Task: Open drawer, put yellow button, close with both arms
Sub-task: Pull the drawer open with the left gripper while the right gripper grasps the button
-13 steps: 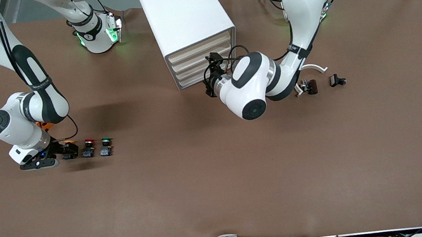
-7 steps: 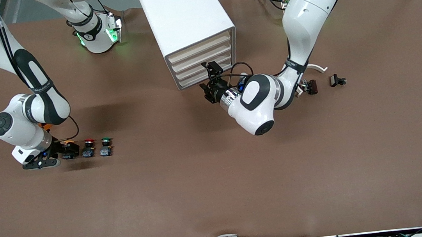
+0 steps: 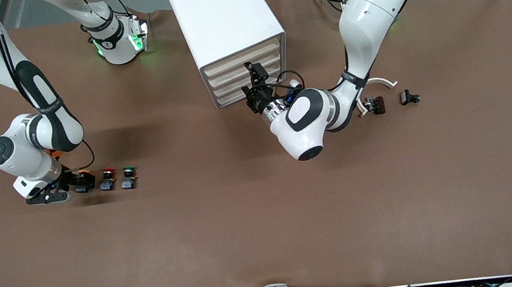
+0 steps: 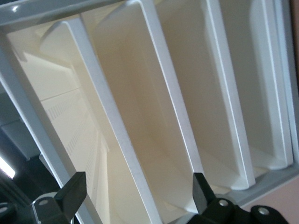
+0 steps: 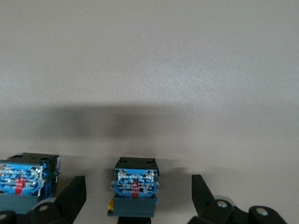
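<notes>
Drawer (image 3: 243, 60), uppermost of four in the white cabinet (image 3: 219, 19), is sitting closed, flush with the three fronts below it. Left gripper (image 3: 253, 85) is hovering just in front of the drawer fronts with its fingers spread and nothing between them; in the left wrist view the fingertips (image 4: 70, 193) are straddling the front lips.

Yellow button (image 3: 82, 175) is standing on the table toward the right arm's end, at the end of a row with the red-capped button (image 3: 107, 173) and the green-capped button (image 3: 128, 170). Right gripper (image 3: 72, 182) is positioned around it, fingers parted on either side of the body and not yet clamping, as the right wrist view shows (image 5: 134, 193).

Risk points:
- The fronts are stacked closely; a slight height error is likely to hook a lower drawer instead
- The cabinet appears unsecured; a hard pull could drag it toward the camera
- The red-capped button is standing just beside the yellow button; a finger closing off-centre could topple it

Clearance: the table (image 3: 264, 218) is offering broad bare room between the row and the cabinet for the carry. Small parts (image 3: 374, 105) near the left arm's elbow are limiting its swing
</notes>
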You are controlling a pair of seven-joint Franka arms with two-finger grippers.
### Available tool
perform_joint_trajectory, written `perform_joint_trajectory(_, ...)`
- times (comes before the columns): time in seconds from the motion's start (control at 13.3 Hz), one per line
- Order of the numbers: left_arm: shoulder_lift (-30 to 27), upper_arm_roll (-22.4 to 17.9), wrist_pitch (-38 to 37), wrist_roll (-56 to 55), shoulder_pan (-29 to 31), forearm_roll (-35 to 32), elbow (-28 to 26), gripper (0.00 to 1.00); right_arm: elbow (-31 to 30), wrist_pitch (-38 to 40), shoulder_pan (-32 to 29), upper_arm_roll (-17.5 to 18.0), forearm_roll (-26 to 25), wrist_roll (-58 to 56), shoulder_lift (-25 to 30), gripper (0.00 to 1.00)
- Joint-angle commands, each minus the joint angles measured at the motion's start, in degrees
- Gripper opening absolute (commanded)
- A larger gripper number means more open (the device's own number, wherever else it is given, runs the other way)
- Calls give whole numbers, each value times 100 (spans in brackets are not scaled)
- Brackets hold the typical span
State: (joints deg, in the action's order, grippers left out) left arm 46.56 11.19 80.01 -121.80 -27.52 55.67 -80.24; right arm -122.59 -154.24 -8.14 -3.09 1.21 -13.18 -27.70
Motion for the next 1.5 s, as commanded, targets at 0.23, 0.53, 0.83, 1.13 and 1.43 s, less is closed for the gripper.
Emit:
perform_joint_trajectory(0.23, 151, -2, -152, -808, -69, 155, 87, 100, -28, 139, -39, 46, 98, 52, -8, 75)
perform_joint_trajectory(0.53, 160, 6, -284, -880, -245, 137, 61, 72, -19, 201, -91, 46, 98, -588, -16, 0)
perform_joint_trajectory(0.83, 143, 6, -521, -933, -289, 137, 61, 37, 217, 559, -74, 46, 107, -230, 10, 0)
perform_joint_trajectory(1.13, 160, -2, -539, -1091, -315, 119, 61, 9, 1655, 3137, 223, 54, 107, 138, 194, 0)
perform_joint_trajectory(1.43, 204, -64, -539, -1389, -315, 75, 70, 0, 2677, 4803, 541, 63, 441, 1060, 388, 0)
